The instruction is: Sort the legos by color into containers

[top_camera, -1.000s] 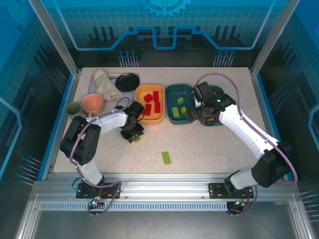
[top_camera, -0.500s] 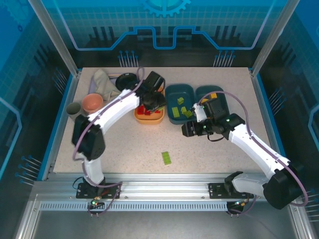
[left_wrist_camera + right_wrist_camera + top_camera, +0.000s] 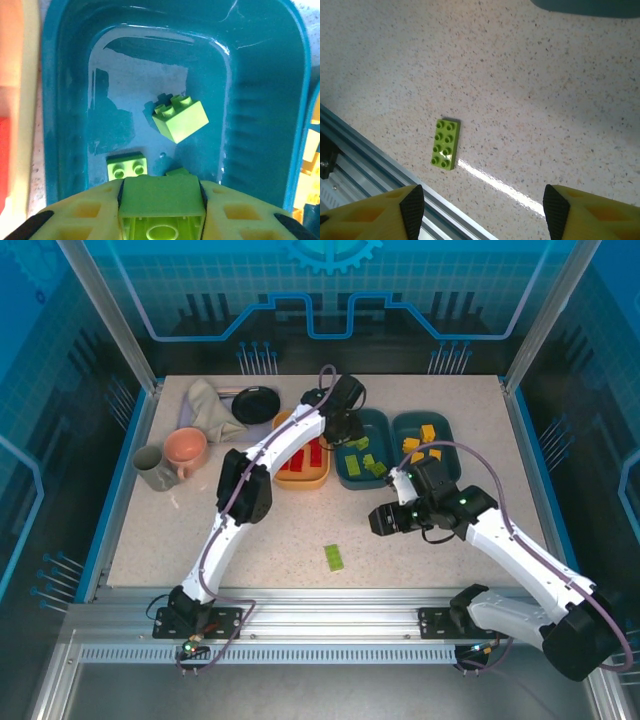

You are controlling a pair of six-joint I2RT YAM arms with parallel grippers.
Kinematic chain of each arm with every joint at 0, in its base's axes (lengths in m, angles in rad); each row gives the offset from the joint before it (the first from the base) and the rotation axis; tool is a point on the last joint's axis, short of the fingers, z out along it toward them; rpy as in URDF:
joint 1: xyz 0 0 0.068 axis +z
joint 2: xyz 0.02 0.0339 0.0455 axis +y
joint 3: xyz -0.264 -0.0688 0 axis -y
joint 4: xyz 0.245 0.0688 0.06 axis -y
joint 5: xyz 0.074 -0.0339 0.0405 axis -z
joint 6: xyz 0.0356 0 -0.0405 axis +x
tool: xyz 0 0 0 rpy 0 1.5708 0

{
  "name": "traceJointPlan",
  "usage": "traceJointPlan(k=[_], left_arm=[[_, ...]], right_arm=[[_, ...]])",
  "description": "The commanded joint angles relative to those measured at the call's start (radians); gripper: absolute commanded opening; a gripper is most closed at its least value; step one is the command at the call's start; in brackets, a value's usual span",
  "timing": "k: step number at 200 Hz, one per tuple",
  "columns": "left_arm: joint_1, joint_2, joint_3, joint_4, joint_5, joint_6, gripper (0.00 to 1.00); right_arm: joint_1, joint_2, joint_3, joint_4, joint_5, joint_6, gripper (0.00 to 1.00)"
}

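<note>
My left fingers (image 3: 102, 202) pinched a lime brick (image 3: 161, 196) above the middle teal tray (image 3: 260, 100), near the table's far edge, where other green bricks (image 3: 180, 119) lay loose. My right fingers (image 3: 412, 206) stood spread and empty over the table (image 3: 530, 75). A flat lime brick (image 3: 445, 144) lay alone near the front edge, well apart from every tray.

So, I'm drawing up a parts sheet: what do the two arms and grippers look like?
The left arm and right arm are white links with black joints, each with a loose purple cable. The left gripper and right gripper have yellow plastic fingers with black inner pads.
</note>
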Motion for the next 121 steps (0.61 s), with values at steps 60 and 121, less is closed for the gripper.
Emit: traceJointPlan(k=[60, 121], left_arm=[[-0.003, 0.061, 0.075, -0.031, 0.017, 0.047, 0.59], [0.0, -0.179, 0.024, -0.084, -0.025, 0.009, 0.69]], right_arm=[[0.084, 0.0, -0.013, -0.048, 0.06, 0.002, 0.7], [0.315, 0.299, 0.067, -0.035, 0.179, -0.022, 0.76]])
